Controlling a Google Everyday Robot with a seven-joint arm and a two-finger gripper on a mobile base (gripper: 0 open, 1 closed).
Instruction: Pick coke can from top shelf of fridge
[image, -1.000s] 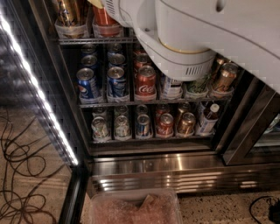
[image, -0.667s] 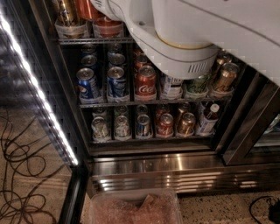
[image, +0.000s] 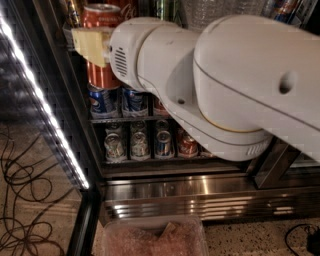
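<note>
Two risks stand out. The claw (image: 94, 46) sits across the middle of the coke can (image: 102, 75), in the air in front of the left end of the top surface, in the upper left of the fridge (image: 200, 192). The claw is closed on the coke can, not only set against it. If the hold is loose, the smooth wall could slip out on the way and drop onto the Pepsi cans (image: 102, 102) one rack down. A second red can (image: 127, 7) stands just behind to the right, and the bulky arm (image: 225, 85) could knock it on a sideways pull. The surface itself is hidden by claw and arm.

The coke can is upright, red, with a silver lid on top, and shows no dents.
</note>
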